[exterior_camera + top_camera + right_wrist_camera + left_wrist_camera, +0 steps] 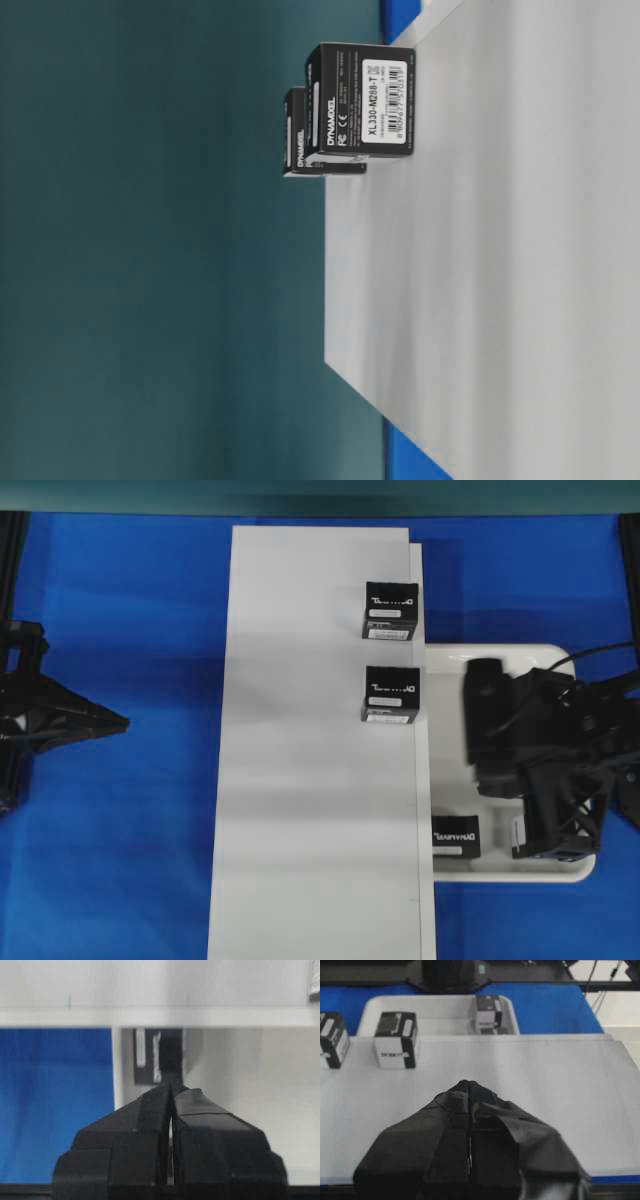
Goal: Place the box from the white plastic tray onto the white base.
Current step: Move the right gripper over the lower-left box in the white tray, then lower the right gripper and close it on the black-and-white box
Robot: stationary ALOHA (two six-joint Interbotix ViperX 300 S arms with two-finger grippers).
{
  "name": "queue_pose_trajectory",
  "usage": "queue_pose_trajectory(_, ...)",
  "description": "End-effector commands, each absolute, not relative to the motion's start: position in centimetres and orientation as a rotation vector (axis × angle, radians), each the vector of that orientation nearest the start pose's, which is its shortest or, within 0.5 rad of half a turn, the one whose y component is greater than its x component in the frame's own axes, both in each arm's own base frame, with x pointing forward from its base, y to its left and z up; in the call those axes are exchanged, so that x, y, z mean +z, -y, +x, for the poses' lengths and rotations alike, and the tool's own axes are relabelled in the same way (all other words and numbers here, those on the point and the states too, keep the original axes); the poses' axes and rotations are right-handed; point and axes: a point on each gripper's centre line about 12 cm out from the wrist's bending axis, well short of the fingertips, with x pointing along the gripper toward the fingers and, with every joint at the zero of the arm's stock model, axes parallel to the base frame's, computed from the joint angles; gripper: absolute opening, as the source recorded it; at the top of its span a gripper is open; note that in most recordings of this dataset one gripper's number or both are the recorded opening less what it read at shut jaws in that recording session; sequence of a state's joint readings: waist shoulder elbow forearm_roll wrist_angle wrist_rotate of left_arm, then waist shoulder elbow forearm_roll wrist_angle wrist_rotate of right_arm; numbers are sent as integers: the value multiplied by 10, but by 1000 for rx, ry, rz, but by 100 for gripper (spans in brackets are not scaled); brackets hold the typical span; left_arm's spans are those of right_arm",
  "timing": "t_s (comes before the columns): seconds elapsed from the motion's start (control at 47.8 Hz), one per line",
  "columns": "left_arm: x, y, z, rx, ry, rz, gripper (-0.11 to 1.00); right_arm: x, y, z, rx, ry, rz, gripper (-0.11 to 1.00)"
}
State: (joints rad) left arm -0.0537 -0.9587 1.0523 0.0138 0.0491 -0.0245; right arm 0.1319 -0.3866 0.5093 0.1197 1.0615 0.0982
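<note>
Overhead view: the white base point(320, 740) runs down the middle of the blue table point(120, 830). Two black boxes stand on it near its right edge, far box point(391, 609) and nearer box point(391, 694). The white plastic tray point(520, 872) lies just right of the base. The box point(457, 836) to be moved sits in the tray's lower left corner, close to the rim beside the base. The right gripper point(545, 850) is over the tray, to the right of that box, apart from it. The left gripper point(118, 721) rests well left of the base.

Table-level view: only the two placed boxes and the base show.

Left wrist view: left jaws are pressed together, holding nothing.

Right wrist view: right jaws are clenched shut and empty; the box point(159, 1056) lies just ahead of the tips.

Handling, as judged: small cardboard carton, probably light and stiff, with smooth printed faces that may slip. Best taken across two opposite side walls, mid-height, once the jaws have spread wider than the box.
</note>
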Motion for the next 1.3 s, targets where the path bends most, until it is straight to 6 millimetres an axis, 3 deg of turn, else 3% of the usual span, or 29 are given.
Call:
queue_pose_trajectory(0.0,313,10,207,-46,-121,-8,-7,280,-54,287,122,-1247,116,1)
queue_pose_trajectory(0.293,313,8,207,-35,-120,-8,-7,270,-59,292,114,-1297,130,3)
queue_pose_trajectory(0.439,313,6,207,-29,-118,-7,-7,262,-59,291,73,-1312,183,13)
queue_pose_trajectory(0.523,313,6,207,-28,-118,-9,-7,255,-63,289,66,-1314,221,30)
queue_pose_trajectory(0.69,313,6,207,-28,-117,-9,-7,239,-66,287,58,-1308,232,78)
queue_pose_trajectory(0.794,313,6,207,-28,-117,-9,-7,228,-68,289,62,-1316,224,98)
queue_pose_trajectory(1.275,313,6,208,-26,-116,-40,-7,180,-70,298,38,-1374,215,100)
